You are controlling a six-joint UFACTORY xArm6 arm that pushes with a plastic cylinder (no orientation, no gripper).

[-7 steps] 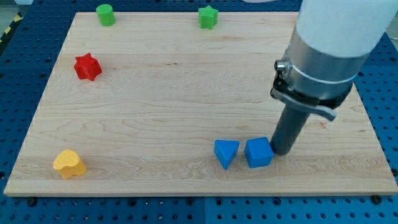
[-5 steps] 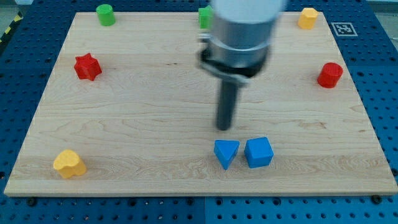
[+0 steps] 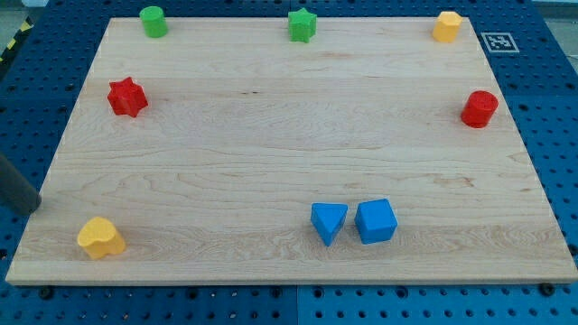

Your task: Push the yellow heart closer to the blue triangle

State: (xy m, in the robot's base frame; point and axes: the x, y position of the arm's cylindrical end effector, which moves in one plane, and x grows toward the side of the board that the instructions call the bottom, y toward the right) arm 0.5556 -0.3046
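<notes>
Yellow heart [image 3: 100,237] lying near the board's lower-left corner, just below and to the right of my tip [image 3: 32,211]; a small gap between them, no contact. Only the rod's dark lower end visible, entering from the view's left edge, tip down at the board's left margin. No claw on this rod, so nothing spread, pressed together or pinched, and nothing touched.

Blue triangle [image 3: 329,222] well apart to the right along the bottom, with a blue cube [image 3: 376,221] just beside it on its right.

Wooden board [image 3: 271,135] also carrying a red star [image 3: 127,97], green cylinder [image 3: 153,21], green star [image 3: 302,24], yellow hexagonal block [image 3: 446,26] and red cylinder [image 3: 480,108].
</notes>
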